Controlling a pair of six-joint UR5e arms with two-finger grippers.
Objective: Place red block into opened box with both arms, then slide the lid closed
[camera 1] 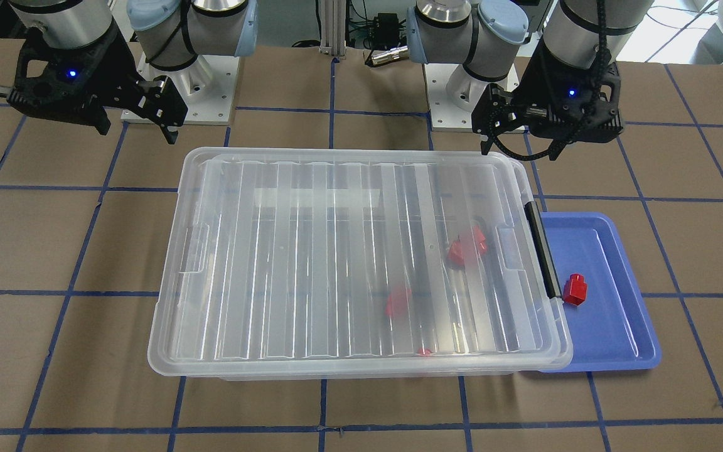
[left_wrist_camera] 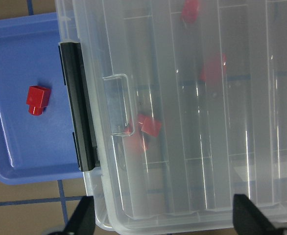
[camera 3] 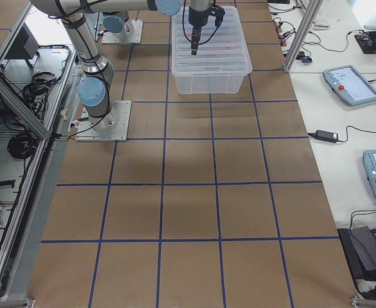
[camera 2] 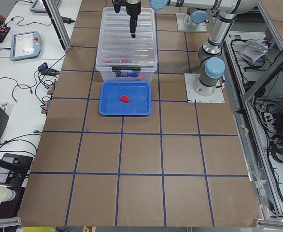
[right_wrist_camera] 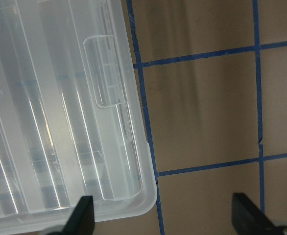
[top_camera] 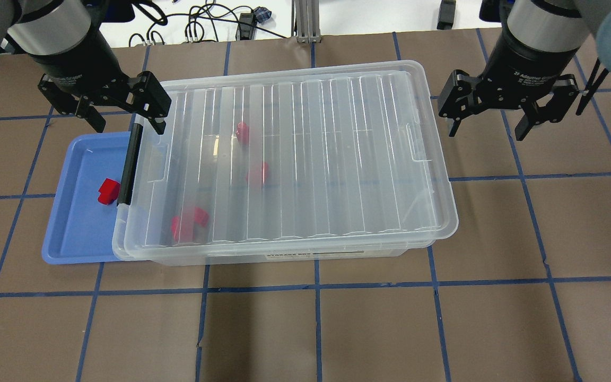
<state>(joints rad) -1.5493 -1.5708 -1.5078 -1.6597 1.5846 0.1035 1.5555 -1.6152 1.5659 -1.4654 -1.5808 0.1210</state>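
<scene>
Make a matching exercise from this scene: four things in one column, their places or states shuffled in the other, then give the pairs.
Column 1
1. lid
2. red block outside the box
3. right gripper
4. black bar

Column 2
A. open and empty, beside the box's end away from the blue tray
B. lying in the blue tray
C. lying on top of the box
D. on the box's short end next to the tray

Pairs: 1-C, 2-B, 3-A, 4-D

Brown table (top_camera: 496,239), blue tape grid. On it: box (top_camera: 284,255), blue tray (top_camera: 72,233) at one short end, perhaps tucked slightly under.
</scene>
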